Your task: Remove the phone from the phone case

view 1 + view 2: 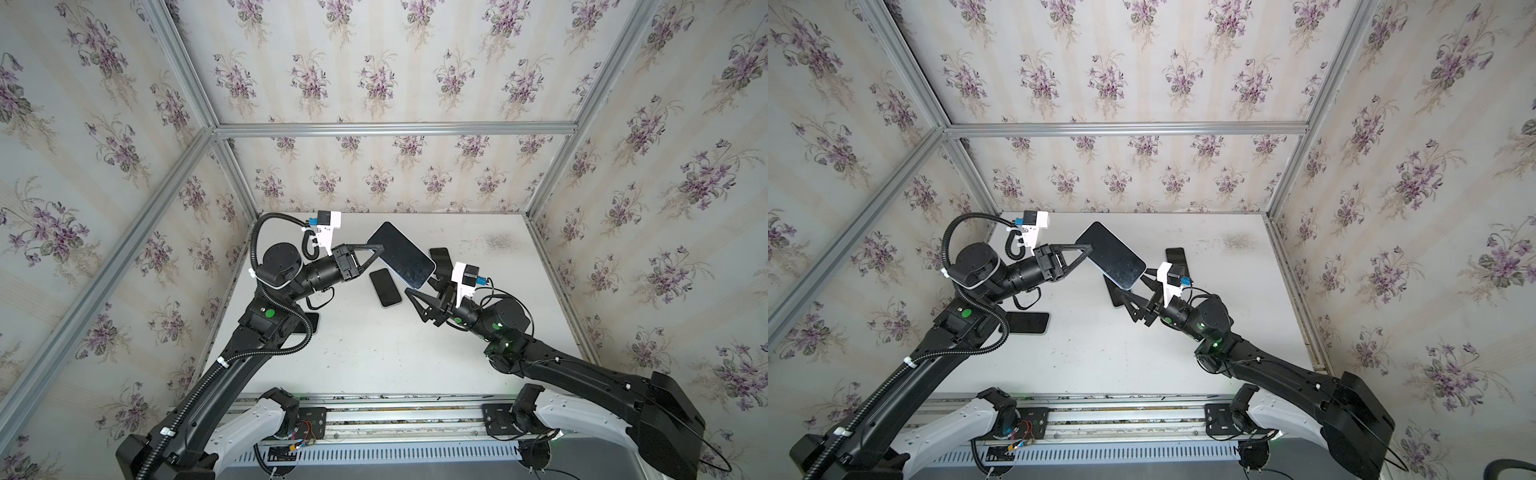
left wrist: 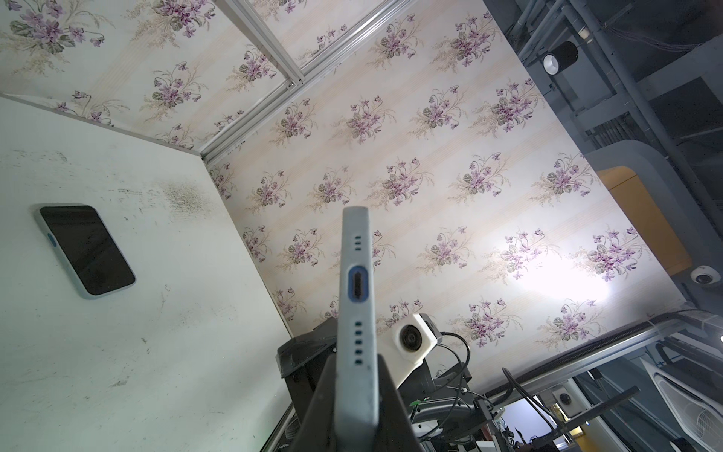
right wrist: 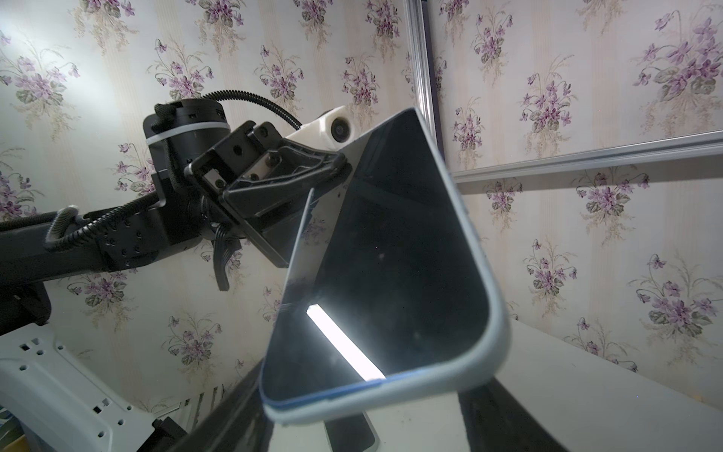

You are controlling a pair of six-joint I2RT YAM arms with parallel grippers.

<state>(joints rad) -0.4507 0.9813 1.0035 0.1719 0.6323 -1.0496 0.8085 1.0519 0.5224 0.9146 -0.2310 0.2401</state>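
Left jaws pinch dark-screened phone (image 1: pixel 401 254) in pale grey-blue case (image 2: pixel 356 274).

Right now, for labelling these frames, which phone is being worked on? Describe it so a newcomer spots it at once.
Above the middle of the white table, the left gripper holds one phone in a pale case aloft. The other phones lie flat on the table; only this one is lifted and tilted.

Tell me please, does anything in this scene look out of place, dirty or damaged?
Nothing looks broken. The white tabletop has a dark speckled stain near its far right corner. The black phone in a pale blue case hangs tilted above it, clamped by the left gripper.
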